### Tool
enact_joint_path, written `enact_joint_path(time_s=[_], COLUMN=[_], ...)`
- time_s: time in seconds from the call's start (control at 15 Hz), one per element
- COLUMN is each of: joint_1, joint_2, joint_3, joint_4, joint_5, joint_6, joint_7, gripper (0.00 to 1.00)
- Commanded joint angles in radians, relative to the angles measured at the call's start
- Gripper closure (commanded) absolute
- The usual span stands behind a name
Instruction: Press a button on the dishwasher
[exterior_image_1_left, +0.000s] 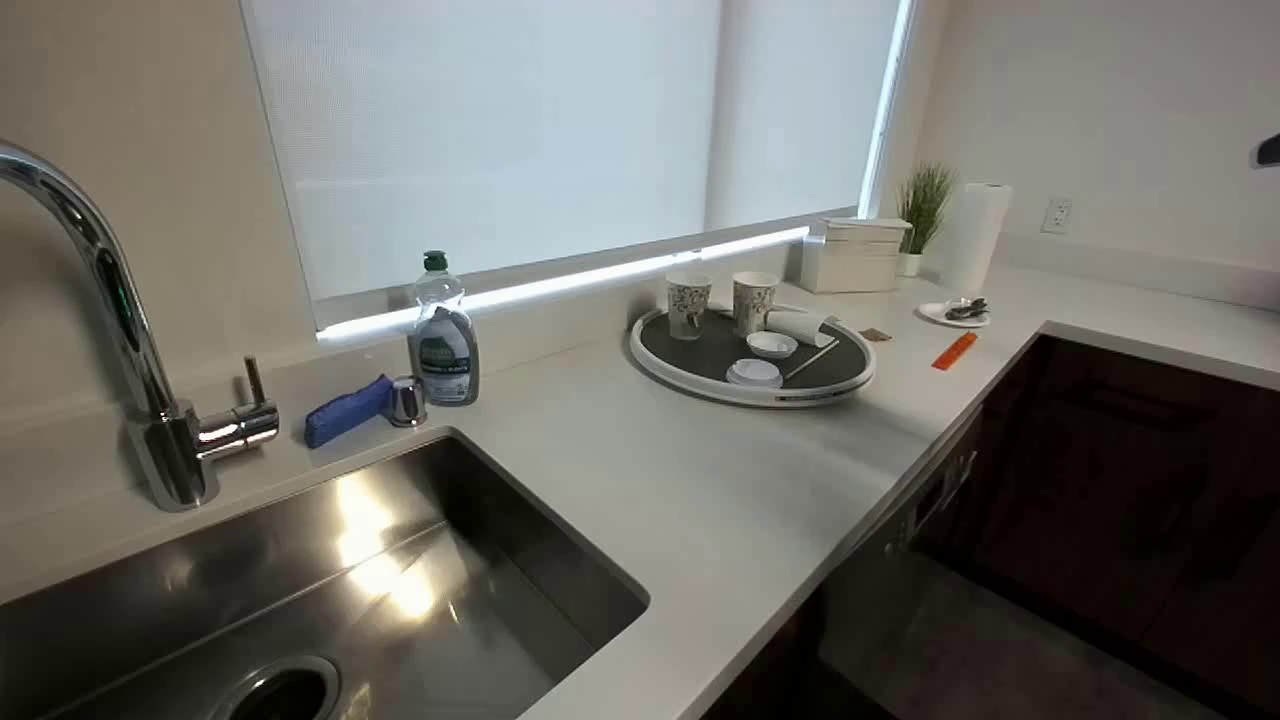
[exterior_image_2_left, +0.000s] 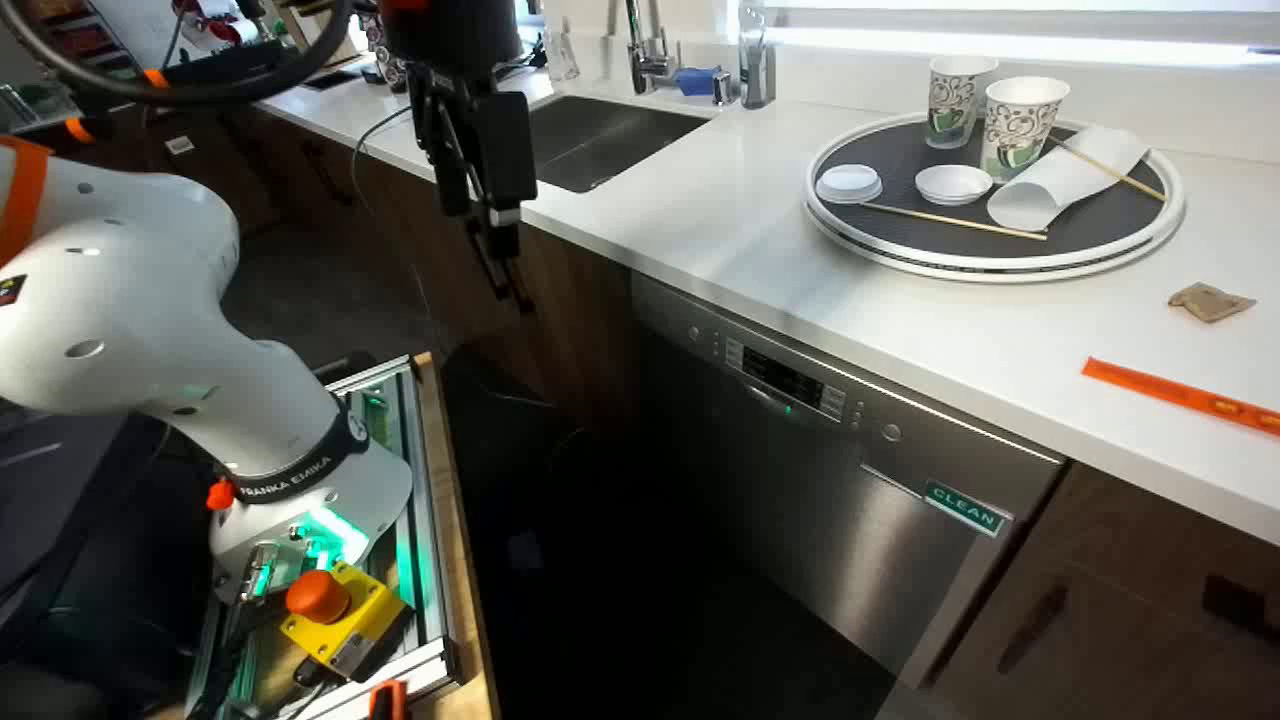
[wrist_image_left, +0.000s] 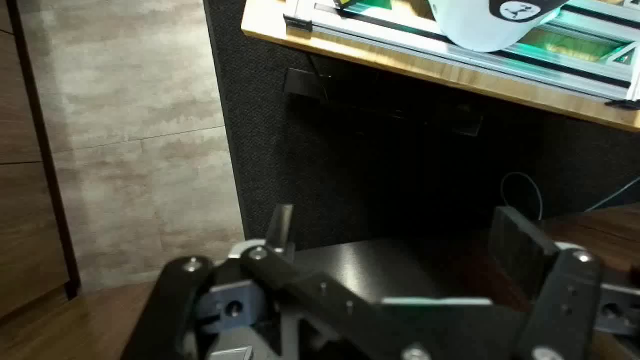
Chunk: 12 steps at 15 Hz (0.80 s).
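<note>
- In an exterior view, the steel dishwasher (exterior_image_2_left: 830, 480) stands lower right of centre, its control panel (exterior_image_2_left: 782, 378) and green CLEAN label (exterior_image_2_left: 963, 508) visible.
- In an exterior view, the worktop (exterior_image_1_left: 600, 430) mostly hides it; the paper towel roll (exterior_image_1_left: 978, 238), upper right, shows here alone.
- Wrist view, bottom: fingers (wrist_image_left: 520, 250) released, spread apart.

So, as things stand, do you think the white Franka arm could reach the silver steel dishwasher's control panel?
Probably yes: nothing visible stands between the open black end effector and the control panel.

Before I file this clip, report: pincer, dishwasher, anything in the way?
Pincer open, holding nothing. Dishwasher shut, pincer apart from its button panel. No obstacle seen in front of it.
</note>
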Motion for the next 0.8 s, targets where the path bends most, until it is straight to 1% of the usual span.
enact_joint_path(time_s=[0.0, 0.53, 0.67, 0.73], joint_1=[0.013, 0.013, 0.018, 0.008], joint_2=[-0.001, -0.001, 0.041, 0.061], joint_3=[-0.010, -0.010, -0.046, -0.059], joint_4=[0.002, 0.002, -0.009, -0.024], joint_5=[-0.005, -0.005, 0.017, 0.002], joint_6=[-0.003, -0.003, 0.039, 0.081], joint_7=[0.007, 0.007, -0.016, -0.008], gripper=[0.00, 0.00, 0.00, 0.00])
